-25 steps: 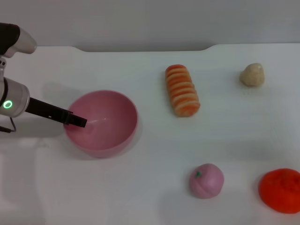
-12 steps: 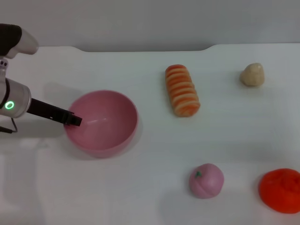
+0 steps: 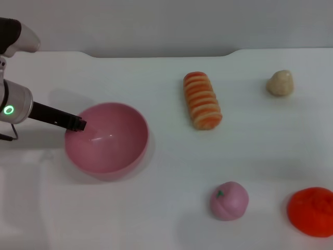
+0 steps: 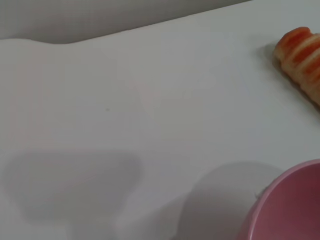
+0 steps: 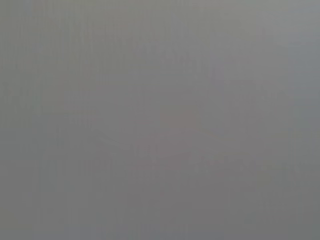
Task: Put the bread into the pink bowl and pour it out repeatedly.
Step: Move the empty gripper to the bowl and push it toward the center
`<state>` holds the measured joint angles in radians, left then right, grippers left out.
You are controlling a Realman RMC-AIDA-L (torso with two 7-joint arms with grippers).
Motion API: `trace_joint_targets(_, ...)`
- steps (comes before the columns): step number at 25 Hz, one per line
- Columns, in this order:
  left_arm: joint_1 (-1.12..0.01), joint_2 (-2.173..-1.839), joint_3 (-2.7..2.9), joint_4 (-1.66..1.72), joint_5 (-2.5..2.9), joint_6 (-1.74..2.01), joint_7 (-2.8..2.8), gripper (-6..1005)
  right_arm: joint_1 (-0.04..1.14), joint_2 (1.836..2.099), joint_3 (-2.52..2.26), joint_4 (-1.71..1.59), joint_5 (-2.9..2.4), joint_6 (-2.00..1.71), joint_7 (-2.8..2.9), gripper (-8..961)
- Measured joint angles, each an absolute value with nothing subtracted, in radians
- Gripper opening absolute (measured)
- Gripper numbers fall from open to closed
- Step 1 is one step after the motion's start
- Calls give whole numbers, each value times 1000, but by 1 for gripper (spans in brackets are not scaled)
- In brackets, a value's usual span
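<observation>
The pink bowl [image 3: 112, 143] stands on the white table at the left, with nothing inside it. My left gripper [image 3: 78, 125] reaches in from the left and is shut on the bowl's left rim. The bread [image 3: 202, 100], a striped orange-and-cream loaf, lies on the table to the right of the bowl, apart from it. In the left wrist view the bowl's rim [image 4: 290, 210] and one end of the bread [image 4: 302, 55] show. The right gripper is out of view; its wrist view shows only plain grey.
A small beige lump [image 3: 280, 83] sits at the far right. A pink peach-like ball [image 3: 229, 200] and an orange fruit [image 3: 312, 211] lie near the front right. The table's back edge runs along the top.
My left gripper has drawn back to the left and slightly up, and the bowl has shifted left with it. The bread and other items have not moved.
</observation>
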<state>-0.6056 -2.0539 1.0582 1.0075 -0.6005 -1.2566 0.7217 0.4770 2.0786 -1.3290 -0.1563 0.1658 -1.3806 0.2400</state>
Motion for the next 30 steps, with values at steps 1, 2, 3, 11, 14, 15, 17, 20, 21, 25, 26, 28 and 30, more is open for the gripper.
trace_joint_targets(1, -606, -2054, 1058, 1010, -601, -1257, 722, 48, 477, 2079, -1329, -156, 166, -1381, 240, 571)
trace_joint_targets(2, -606, -2054, 1058, 1011, -601, -1257, 721, 33, 477, 2079, -1329, -156, 166, -1380, 241, 572)
trace_joint_targets(3, -606, -2054, 1058, 1011, -602, -1256, 721, 33, 477, 2079, -1329, -156, 166, -1380, 241, 573)
trace_joint_targets(11, -613, -2054, 1055, 1028, -603, -1266, 720, 33, 482, 2076, -1350, -164, 121, -1350, 259, 579)
trace_joint_targets(14, -603, -2054, 1054, 1073, -604, -1265, 719, 33, 491, 2069, -1363, -219, 20, -1232, 335, 581)
trace_joint_targets(15, -599, -2055, 1054, 1081, -604, -1264, 719, 33, 495, 2066, -1363, -246, -17, -1176, 365, 582)
trace_joint_targets(17, -589, -2055, 1054, 1098, -608, -1256, 723, 33, 508, 2058, -1364, -360, -164, -958, 462, 583)
trace_joint_targets(20, -584, -2055, 1055, 1098, -611, -1249, 725, 33, 513, 2056, -1364, -453, -303, -813, 548, 585)
trace_joint_targets(21, -578, -2056, 1057, 1098, -613, -1244, 727, 33, 513, 2056, -1364, -500, -388, -760, 608, 586)
trace_joint_targets(25, -560, -2056, 1060, 1099, -618, -1224, 738, 33, 534, 2058, -1366, -625, -750, -611, 901, 589)
trace_joint_targets(26, -549, -2056, 1059, 1097, -634, -1209, 751, 33, 557, 2053, -1370, -628, -845, -590, 999, 590)
trace_joint_targets(28, -541, -2056, 1056, 1095, -655, -1202, 766, 33, 600, 2040, -1375, -625, -1039, -576, 1206, 591)
trace_joint_targets(30, -541, -2056, 1056, 1095, -655, -1202, 766, 34, 643, 2022, -1372, -619, -1256, -609, 1445, 593)
